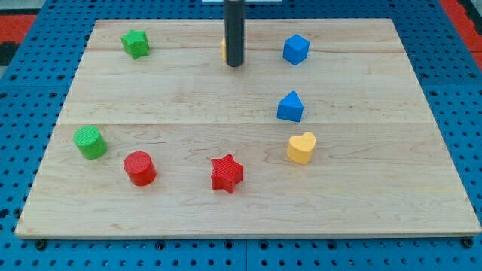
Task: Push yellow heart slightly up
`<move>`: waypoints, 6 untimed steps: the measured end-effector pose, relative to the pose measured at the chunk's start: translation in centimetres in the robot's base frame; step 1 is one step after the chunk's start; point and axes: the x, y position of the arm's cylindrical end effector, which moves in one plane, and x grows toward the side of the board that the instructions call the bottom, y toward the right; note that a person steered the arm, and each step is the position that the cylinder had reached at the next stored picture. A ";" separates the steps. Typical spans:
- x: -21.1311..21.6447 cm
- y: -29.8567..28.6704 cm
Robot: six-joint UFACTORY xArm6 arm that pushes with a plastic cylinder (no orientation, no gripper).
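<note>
The yellow heart lies on the wooden board at the view's lower right of centre. My rod comes down from the view's top, and my tip rests on the board near the top middle, far up and to the left of the heart. A yellow block is mostly hidden behind the rod; only a sliver shows at its left side, and its shape cannot be made out.
A blue triangular block sits just above the heart. A blue cube is at top right, a green star at top left. A green cylinder, red cylinder and red star lie along the bottom.
</note>
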 end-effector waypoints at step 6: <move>18.3 22.4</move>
